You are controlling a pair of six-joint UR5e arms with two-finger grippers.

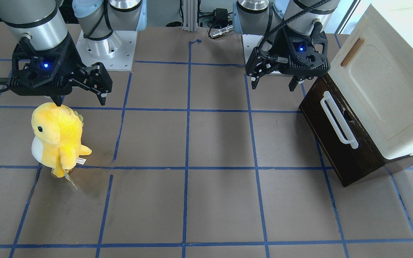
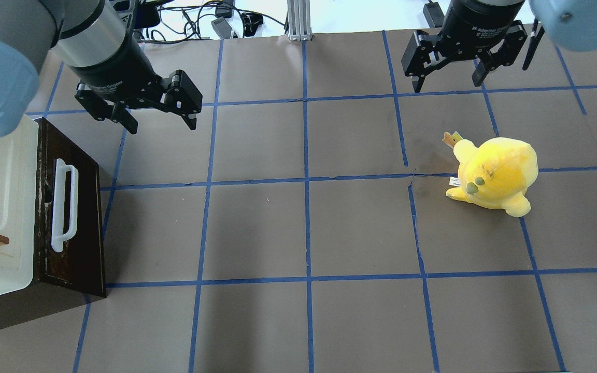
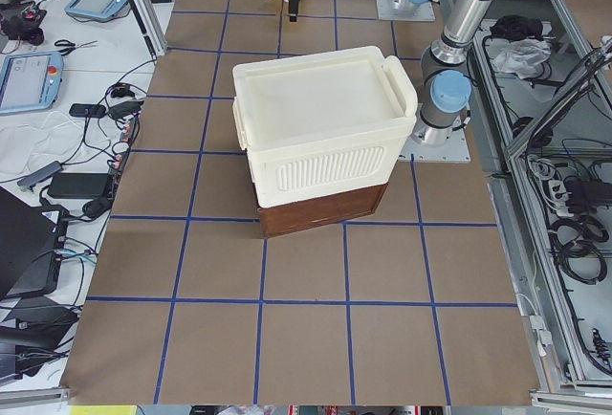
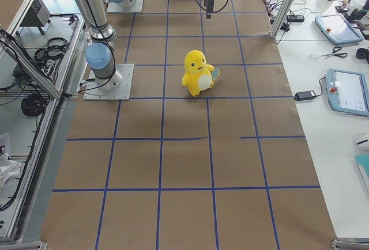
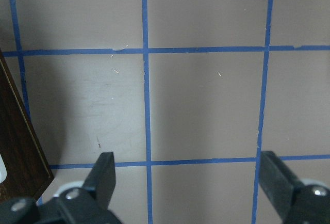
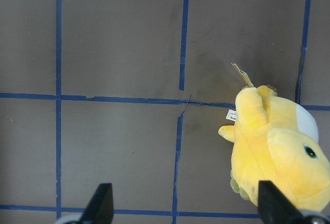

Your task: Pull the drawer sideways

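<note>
The dark brown drawer [image 1: 330, 150] with its long white bar handle [image 1: 337, 120] sits under a cream-white cabinet [image 1: 382, 89]. In the overhead view the drawer [image 2: 81, 233] and handle [image 2: 64, 204] are at the left edge, and the drawer looks pushed in. My left gripper [image 2: 162, 127] is open and empty, hovering above the table just beyond the drawer's far corner [image 5: 15, 136]; it also shows in the front view [image 1: 273, 87]. My right gripper [image 2: 446, 85] is open and empty, far off at the other side.
A yellow plush toy [image 2: 495, 173] stands on the table below my right gripper [image 1: 81, 103] and fills the lower right of the right wrist view [image 6: 278, 152]. The brown table bears a blue tape grid. The cabinet door has a small brown wooden handle [image 1: 352, 52].
</note>
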